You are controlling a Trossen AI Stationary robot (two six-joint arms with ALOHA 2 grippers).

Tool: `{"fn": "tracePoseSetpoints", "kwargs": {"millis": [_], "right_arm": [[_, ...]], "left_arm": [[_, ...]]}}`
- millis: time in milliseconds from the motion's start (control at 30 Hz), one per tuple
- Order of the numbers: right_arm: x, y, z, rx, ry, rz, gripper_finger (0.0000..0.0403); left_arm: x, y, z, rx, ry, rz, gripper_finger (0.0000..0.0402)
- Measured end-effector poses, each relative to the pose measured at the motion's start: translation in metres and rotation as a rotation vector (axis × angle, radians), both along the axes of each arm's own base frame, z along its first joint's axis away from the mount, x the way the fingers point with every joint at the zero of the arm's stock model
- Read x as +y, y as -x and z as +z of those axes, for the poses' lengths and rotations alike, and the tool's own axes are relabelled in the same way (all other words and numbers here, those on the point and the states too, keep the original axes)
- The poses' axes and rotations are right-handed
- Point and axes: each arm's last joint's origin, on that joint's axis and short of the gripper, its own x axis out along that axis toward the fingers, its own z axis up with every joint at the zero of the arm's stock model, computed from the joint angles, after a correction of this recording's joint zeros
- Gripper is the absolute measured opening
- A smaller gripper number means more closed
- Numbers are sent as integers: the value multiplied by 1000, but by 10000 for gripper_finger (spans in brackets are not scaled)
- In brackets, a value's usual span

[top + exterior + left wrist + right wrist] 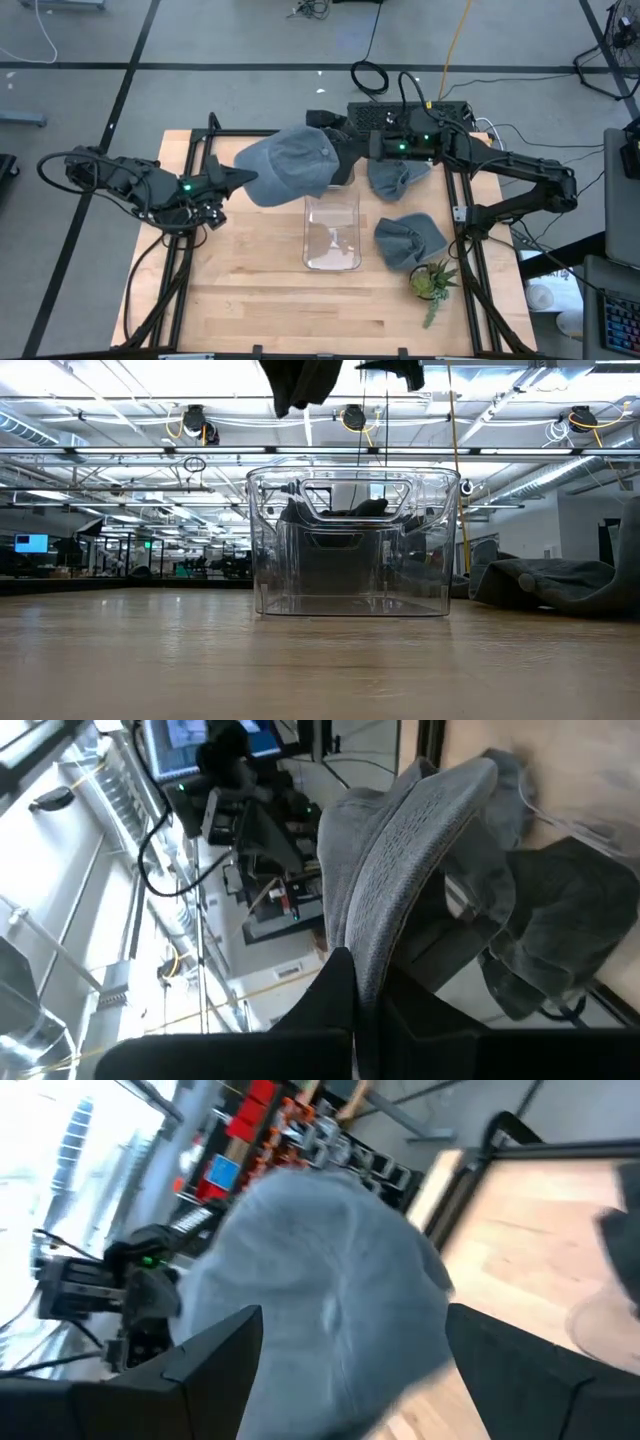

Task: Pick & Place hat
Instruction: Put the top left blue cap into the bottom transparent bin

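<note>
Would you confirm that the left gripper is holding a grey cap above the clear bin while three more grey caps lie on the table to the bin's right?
Not quite: only two more grey caps lie right of the clear bin, as the high view shows. The rest stands: the left gripper holds a grey cap by its edge above the bin.

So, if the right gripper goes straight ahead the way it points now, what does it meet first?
Most likely the grey hat held up by the left gripper. The right gripper is open and the hat fills the space just ahead of its fingers, though the depth between them is unclear.
</note>
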Motion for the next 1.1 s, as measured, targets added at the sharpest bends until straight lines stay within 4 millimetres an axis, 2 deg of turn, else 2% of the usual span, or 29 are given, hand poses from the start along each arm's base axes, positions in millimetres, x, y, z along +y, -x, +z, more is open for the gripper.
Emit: {"fn": "tracePoseSetpoints", "kwargs": {"millis": [333, 600, 767, 1100], "right_arm": [[-1, -15, -8, -11, -42, 81, 306], [1, -14, -6, -25, -46, 131, 297], [3, -14, -5, -29, -53, 182, 254], [3, -14, -5, -30, -52, 205, 130]], "left_arm": [[-3, -15, 4, -33, -54, -30, 8], [-3, -32, -4, 1, -63, -26, 8], [-1, -34, -5, 2, -57, -11, 8], [-1, -34, -5, -9, -31, -4, 8]]}}
